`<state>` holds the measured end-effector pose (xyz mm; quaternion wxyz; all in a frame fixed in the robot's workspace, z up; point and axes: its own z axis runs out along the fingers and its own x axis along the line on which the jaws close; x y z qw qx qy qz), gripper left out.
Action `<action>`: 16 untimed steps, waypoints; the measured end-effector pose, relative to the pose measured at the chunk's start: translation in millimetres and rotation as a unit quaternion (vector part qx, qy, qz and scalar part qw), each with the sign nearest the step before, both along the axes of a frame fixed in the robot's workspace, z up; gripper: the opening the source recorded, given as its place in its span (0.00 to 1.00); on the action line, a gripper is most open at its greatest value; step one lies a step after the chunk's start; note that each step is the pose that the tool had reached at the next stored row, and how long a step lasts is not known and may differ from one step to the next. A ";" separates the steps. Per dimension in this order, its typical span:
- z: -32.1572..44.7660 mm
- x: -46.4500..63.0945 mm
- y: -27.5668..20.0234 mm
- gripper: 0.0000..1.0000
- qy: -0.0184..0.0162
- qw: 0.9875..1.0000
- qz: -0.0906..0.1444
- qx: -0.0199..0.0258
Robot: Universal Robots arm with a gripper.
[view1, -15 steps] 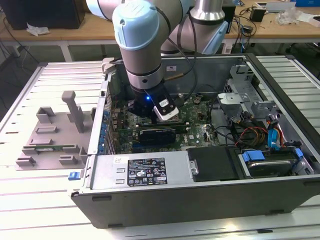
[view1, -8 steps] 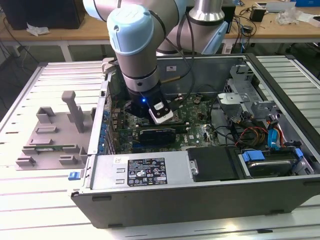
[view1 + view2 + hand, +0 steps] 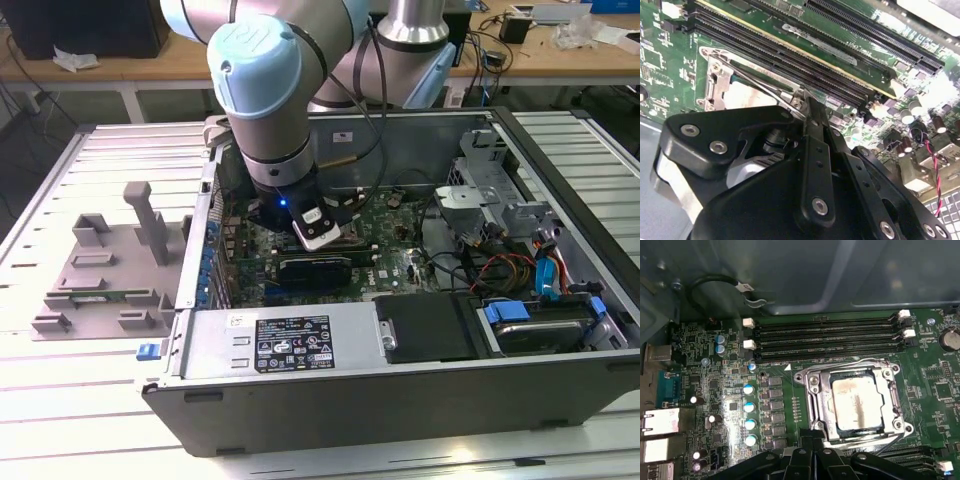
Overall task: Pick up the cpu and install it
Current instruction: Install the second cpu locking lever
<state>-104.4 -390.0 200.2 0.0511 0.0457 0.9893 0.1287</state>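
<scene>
On the exterior view's left, a grey tray with upright blocks lies on the slatted table, just beside the open computer case. The arm reaches down into the case, its wrist over the green motherboard, with the black graphics card just in front of it. Further right in the case sit a metal drive cage and a bundle of coloured cables.

In the first wrist view, the cpu sits in its socket on the motherboard, its silver top showing inside the metal frame, beside the black memory slots. The gripper hangs just at the socket's near edge. In the second wrist view the gripper's fingers meet at their tips, pressed together with nothing between them, next to the socket's thin wire lever. A red and black wire runs near capacitors on the board.
</scene>
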 end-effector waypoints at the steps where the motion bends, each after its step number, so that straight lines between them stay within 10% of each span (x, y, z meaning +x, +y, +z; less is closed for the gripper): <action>1: 0.7 0.0 0.0 0.11 0.000 1.000 0.000 0.000; 11: 54.2 1.4 0.1 0.11 0.000 1.000 0.000 -0.001; 16: 55.1 28.1 0.0 0.11 0.001 1.000 -0.002 -0.006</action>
